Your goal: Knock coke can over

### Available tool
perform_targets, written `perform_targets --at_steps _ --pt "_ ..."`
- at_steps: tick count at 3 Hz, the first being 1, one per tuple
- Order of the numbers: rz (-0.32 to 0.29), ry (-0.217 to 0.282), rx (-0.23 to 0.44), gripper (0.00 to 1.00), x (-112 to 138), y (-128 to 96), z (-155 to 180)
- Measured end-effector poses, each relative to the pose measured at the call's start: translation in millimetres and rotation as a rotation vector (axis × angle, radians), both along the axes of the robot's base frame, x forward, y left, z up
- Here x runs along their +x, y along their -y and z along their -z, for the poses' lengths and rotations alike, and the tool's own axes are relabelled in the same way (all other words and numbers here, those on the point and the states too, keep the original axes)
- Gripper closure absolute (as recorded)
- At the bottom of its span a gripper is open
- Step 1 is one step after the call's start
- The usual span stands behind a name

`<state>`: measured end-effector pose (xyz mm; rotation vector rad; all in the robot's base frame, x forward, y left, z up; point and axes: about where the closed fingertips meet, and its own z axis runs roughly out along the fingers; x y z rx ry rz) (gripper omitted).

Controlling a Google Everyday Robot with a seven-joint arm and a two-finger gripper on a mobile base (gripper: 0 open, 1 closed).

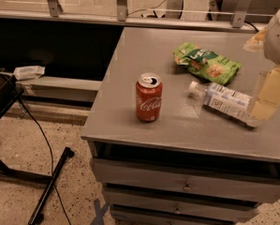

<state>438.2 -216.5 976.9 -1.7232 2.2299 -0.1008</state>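
The coke can, red with white script and an open silver top, stands upright on the grey cabinet top, near its front left. My gripper shows at the right edge of the camera view as pale yellow parts under a white arm piece. It hangs over the right end of the top, well to the right of the can and apart from it. It is partly cut off by the picture's edge.
A clear plastic bottle with a white label lies on its side between the can and the gripper. A green snack bag lies behind it. Drawers sit below the top. A black stand and a cable are on the floor at left.
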Motion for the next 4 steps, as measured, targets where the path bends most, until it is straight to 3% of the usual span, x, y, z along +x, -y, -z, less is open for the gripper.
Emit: perform_targets --at_steps 1,2,3,4 --pt "0.000 0.000 0.000 0.00 0 0 0" --pt "-0.012 0.042 0.076 0.00 8 -16 4" --pt "-0.037 0.077 0.264 0.00 11 -63 25" --pt "-0.086 0.124 0.482 0.00 26 -129 33"
